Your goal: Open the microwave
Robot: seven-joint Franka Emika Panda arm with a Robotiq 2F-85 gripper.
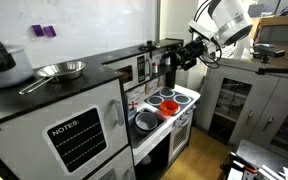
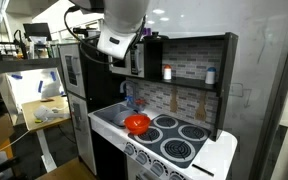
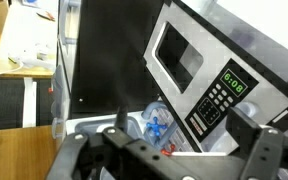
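1. Wrist view: the microwave fills the upper right of the picture and leans across it. Its pale-framed door surrounds a dark window, with the button panel beside it. My gripper hangs below and in front of it, with its jaws spread wide and nothing between them. One finger sits low at the left, and the other is under the panel. No part of me touches the door. A sink with blue bits in it lies beneath.

2. Exterior view: the microwave sits on the shelf above the counter, next to the tall white door. My gripper is out in front of the shelf, near the microwave but apart from it.

3. Exterior view: my arm covers much of the microwave, which is at the shelf's left end. The gripper is just before its face, above the sink and a red pot.

4. Handling, as I judge it: this is a light plastic toy with a thin door and a weak hinge, and the whole box may slide if I tug hard. I can make out a pale handle just past the button panel. I would hook the handle and pull gently outward.
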